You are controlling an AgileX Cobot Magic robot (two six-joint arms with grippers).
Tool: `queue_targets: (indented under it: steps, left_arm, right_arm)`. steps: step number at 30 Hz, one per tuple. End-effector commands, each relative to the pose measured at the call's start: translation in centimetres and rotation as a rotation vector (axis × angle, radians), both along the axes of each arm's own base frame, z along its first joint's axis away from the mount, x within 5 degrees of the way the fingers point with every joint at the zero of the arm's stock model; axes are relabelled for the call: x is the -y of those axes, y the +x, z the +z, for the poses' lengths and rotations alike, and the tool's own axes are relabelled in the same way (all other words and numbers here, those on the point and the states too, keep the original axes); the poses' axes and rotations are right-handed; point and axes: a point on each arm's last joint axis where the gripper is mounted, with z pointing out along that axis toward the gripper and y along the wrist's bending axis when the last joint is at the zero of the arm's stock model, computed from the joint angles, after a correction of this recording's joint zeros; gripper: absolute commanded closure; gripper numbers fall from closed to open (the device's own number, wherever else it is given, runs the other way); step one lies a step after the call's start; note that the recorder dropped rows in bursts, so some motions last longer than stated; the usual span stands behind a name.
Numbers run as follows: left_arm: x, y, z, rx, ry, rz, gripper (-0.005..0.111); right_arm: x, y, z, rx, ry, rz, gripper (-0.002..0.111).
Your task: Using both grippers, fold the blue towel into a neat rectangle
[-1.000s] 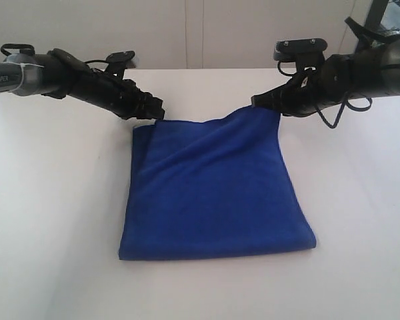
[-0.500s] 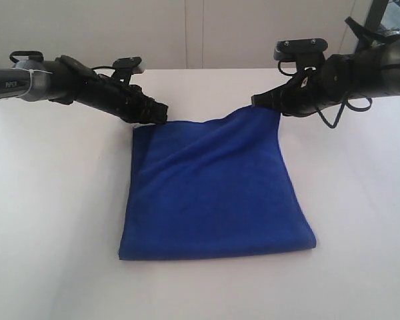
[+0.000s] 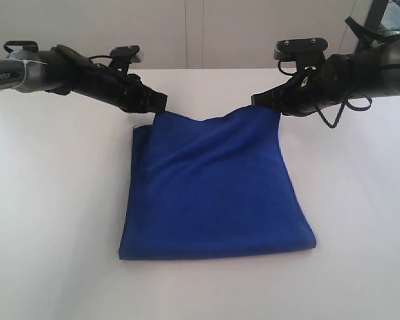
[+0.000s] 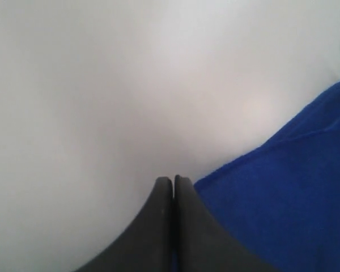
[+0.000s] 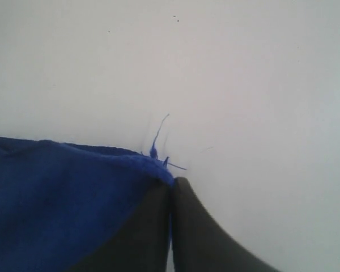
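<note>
The blue towel (image 3: 213, 193) lies doubled over on the white table (image 3: 53, 213), with its fold at the near edge. My left gripper (image 3: 161, 105) is shut on the far left corner, which is raised off the table. In the left wrist view the jaws (image 4: 173, 180) are pressed together, the towel (image 4: 289, 198) runs beside them, and a sliver of blue shows between them. My right gripper (image 3: 255, 101) is shut on the far right corner and holds it up. In the right wrist view the towel (image 5: 62, 198) ends at the jaws (image 5: 171, 182), and a loose thread (image 5: 157, 136) sticks out.
The table's far edge (image 3: 200, 69) runs just behind both grippers, with a pale wall (image 3: 200, 33) beyond it. A dark frame (image 3: 380, 17) stands at the back right. A loop of cable (image 3: 333, 119) hangs under the right arm.
The left gripper has risen slightly and drawn the far left corner of the towel up with it. The right gripper and its corner have stayed put.
</note>
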Motion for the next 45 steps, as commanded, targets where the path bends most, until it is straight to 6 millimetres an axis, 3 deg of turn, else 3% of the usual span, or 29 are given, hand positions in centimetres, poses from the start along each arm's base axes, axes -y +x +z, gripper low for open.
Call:
queue_targets:
  steps: [1,4,8,23,34,38,45]
  left_arm:
    - [-0.3,-0.4,4.1,0.064,-0.018,-0.011,0.107]
    - [-1.2,-0.5,5.5,0.076,-0.024,-0.013,0.107]
    - [-2.4,-0.3,5.5,0.045,-0.020,0.022,0.107]
    - [-2.7,-0.7,5.3,0.006,0.020,-0.022,0.107]
    - [-4.3,-1.2,7.5,0.012,0.031,-0.025,0.107]
    - [-4.7,-1.1,7.1,-0.003,0.081,-0.004,0.107]
    - [-4.6,-0.6,4.6,-0.043,0.091,0.004,0.107]
  right_arm:
    - [0.1,0.1,0.5,0.026,0.007,-0.004,0.108]
    - [0.1,0.1,0.6,0.033,0.008,-0.004,0.108]
    - [0.1,0.2,0.7,0.041,0.010,-0.004,0.108]
    - [0.1,0.4,1.0,0.080,0.016,-0.003,0.108]
    - [-1.2,0.2,1.0,0.093,-0.010,0.049,0.108]
    - [-1.2,0.4,1.3,0.129,-0.002,0.048,0.108]
    - [-1.3,0.8,0.7,0.170,0.006,0.046,0.108]
